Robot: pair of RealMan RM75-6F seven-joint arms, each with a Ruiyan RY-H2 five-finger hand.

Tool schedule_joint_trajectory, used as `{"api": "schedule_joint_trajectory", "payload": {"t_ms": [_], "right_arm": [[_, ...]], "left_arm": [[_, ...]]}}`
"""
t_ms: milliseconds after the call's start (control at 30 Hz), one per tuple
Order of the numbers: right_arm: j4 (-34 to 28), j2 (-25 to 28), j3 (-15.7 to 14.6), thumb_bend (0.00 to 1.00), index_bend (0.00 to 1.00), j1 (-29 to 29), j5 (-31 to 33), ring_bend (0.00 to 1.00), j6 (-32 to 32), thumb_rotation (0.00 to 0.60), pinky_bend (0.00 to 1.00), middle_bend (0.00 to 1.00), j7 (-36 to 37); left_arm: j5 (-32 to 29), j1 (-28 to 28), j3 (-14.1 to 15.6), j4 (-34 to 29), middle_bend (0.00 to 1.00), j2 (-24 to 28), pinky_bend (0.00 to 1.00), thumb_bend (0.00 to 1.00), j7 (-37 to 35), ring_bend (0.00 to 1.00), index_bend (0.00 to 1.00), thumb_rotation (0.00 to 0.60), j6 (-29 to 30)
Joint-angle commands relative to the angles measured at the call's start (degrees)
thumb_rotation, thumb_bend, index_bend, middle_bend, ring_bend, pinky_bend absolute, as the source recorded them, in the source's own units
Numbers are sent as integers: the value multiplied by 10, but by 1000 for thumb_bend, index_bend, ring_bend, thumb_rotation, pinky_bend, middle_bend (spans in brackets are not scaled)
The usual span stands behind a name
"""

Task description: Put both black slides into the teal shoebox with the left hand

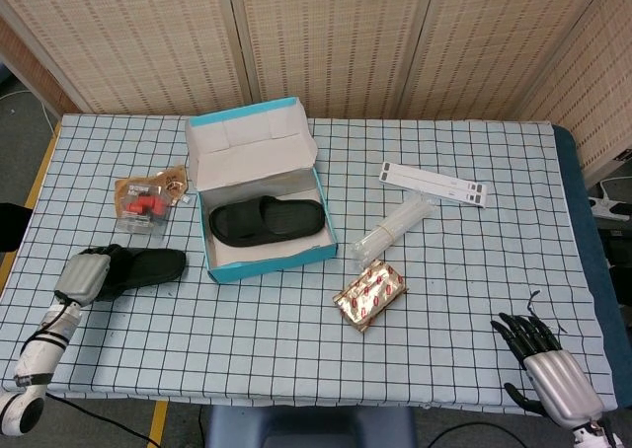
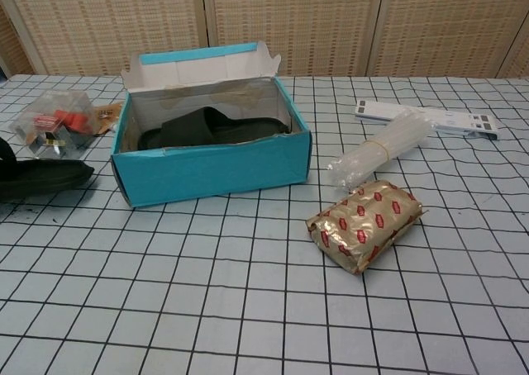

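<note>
- The shoebox (image 1: 265, 207) sits lid-up mid-table with one slide (image 1: 267, 220) already inside, leaving me room beside it.
- My left hand (image 1: 81, 275) clamps the second slide (image 1: 148, 266), just left of the box.
- My right hand (image 1: 545, 363) idles with fingers apart, well clear.
- A plastic container (image 1: 144, 204) sits behind the second slide, left of the box.

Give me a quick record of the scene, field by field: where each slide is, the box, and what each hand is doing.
slide one: inside shoebox
slide two: outside the box, on its left
shoebox: teal, lid open
left hand: grips slide two at its outer end
right hand: empty, fingers apart, at table's near right corner
</note>
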Motion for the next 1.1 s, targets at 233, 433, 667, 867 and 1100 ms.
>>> {"api": "schedule_joint_trajectory", "payload": {"t_ms": [233, 433, 667, 867, 1100], "right_arm": [[0, 0, -1, 206, 0, 1, -1, 0, -2, 600, 0, 0, 0], [-1, -1, -2, 207, 0, 3, -1, 0, -8, 600, 0, 0, -1], [0, -3, -1, 207, 0, 6, 2, 0, -16, 600, 0, 0, -4], [-1, -5, 1, 206, 0, 10, 12, 0, -26, 600, 0, 0, -7], [3, -6, 6, 206, 0, 16, 30, 0, -40, 600, 0, 0, -8]], "left_arm": [[-5, 30, -36, -166, 657, 109, 609, 973, -7, 599, 565, 600, 71], [-30, 36, -65, -312, 662, 197, 624, 987, -26, 610, 568, 600, 73], [-41, 10, -108, -428, 672, 259, 631, 999, -120, 618, 572, 600, 29], [-41, -68, -142, -444, 673, 265, 634, 1000, -199, 621, 572, 600, -91], [-84, -160, -160, -398, 673, 205, 634, 1000, -172, 621, 571, 600, -178]]}}
